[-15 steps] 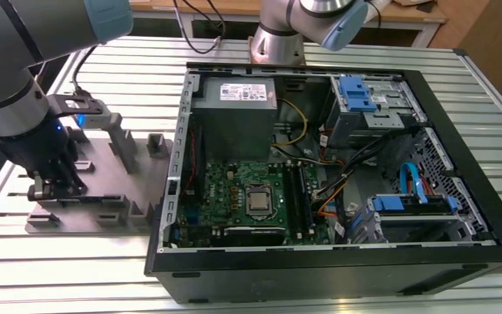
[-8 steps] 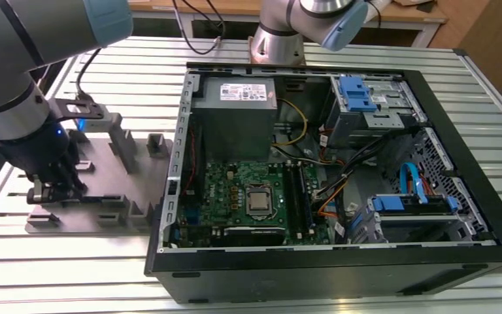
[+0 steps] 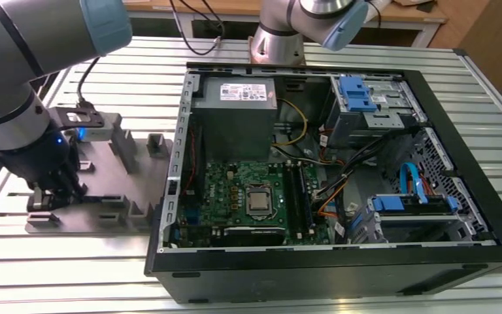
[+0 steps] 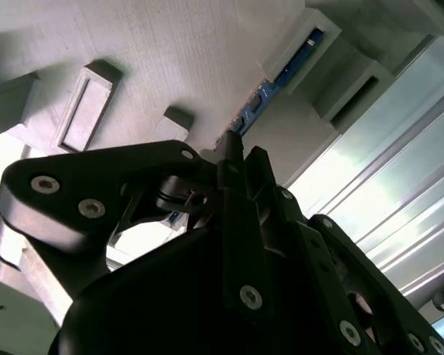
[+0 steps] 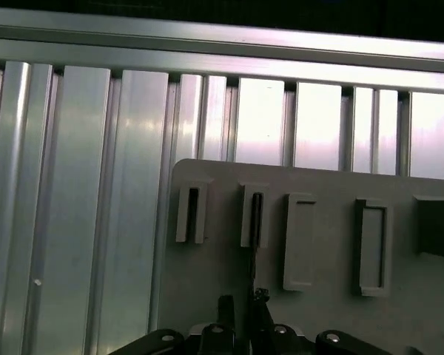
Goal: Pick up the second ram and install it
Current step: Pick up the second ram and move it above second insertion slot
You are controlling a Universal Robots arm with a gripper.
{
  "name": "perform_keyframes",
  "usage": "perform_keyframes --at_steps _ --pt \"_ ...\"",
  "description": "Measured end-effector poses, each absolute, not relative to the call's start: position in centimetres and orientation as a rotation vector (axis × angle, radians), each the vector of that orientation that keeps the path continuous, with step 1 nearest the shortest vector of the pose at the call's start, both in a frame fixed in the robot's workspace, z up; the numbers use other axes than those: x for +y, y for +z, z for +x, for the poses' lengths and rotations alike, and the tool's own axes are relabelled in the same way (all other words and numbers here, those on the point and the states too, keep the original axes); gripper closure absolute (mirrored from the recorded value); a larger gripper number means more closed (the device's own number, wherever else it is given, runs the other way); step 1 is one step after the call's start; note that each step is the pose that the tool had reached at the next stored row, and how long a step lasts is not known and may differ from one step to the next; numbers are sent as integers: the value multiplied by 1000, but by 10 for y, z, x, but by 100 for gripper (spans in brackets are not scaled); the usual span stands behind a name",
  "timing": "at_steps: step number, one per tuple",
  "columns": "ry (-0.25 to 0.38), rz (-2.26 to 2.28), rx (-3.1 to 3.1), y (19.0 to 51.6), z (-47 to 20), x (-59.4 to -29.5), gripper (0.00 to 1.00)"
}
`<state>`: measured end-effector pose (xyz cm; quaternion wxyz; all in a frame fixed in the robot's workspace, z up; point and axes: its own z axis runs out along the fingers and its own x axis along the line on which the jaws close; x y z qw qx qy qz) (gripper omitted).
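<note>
In the exterior view the arm reaches down to a grey fixture plate [image 3: 102, 171] lying on the ribbed metal counter [image 3: 59, 268], near the counter's edge on the exterior view's left. The end effector [image 3: 55, 195] is low over the plate's end nearest the counter's front edge. Just beside the plate, the open computer case [image 3: 321, 278] holds a green motherboard [image 3: 225, 183], a grey power supply [image 3: 233, 104], blue drive cages [image 3: 360, 91] and loose cables. I cannot tell whether any of the long black memory slots [image 3: 297, 190] is filled. In the second wrist view the second ram [image 4: 275, 80] stands on edge in the fixture plate [image 4: 170, 44], seated in a raised holder. Its blue board runs straight into the end effector [image 4: 246, 154], whose fingers are drawn narrow but still slightly open around the stick. In the first wrist view the second ram [image 5: 253, 255] shows edge-on as a thin dark line, running from one holder on the fixture plate [image 5: 325, 185] to the end effector [image 5: 243, 299]. The neighbouring holders look empty, and the counter [image 5: 81, 185] lies beyond. I judge this to be the pick-up step, with the grip not yet made and the stick not yet lifted. Freeing it calls for a straight pull out of the holder without twisting.
</note>
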<state>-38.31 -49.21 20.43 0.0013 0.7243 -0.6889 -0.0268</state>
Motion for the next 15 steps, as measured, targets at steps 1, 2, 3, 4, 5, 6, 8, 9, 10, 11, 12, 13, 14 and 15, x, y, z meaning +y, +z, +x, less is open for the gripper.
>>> perform_keyframes --at_steps 1,2,3,4,5,6,8,9,10,11,12,13,14,15 --pt "-94 2277 -2168 204 -383 -492 76" --pt "-102 2282 -2174 202 -383 -492 76" --pt "-107 2282 -2176 202 -383 -492 76" --pt "-110 2283 -2178 201 -383 -492 76" --pt "-112 2284 -2179 201 -383 -492 76" --pt "-112 2284 -2179 201 -383 -493 76" --pt "-113 2284 -2179 200 -383 -495 76" --pt "-114 2284 -2180 200 -383 -495 76" --pt "-118 2286 -2182 198 -383 -495 76" --pt "-126 2290 -2185 198 -383 -495 76" --pt "-133 2293 -2187 196 -383 -495 76" --pt "-137 2295 -2189 195 -383 -495 76" --pt "-138 2295 -2190 194 -383 -495 76" --pt "-138 2295 -2190 194 -383 -495 76"
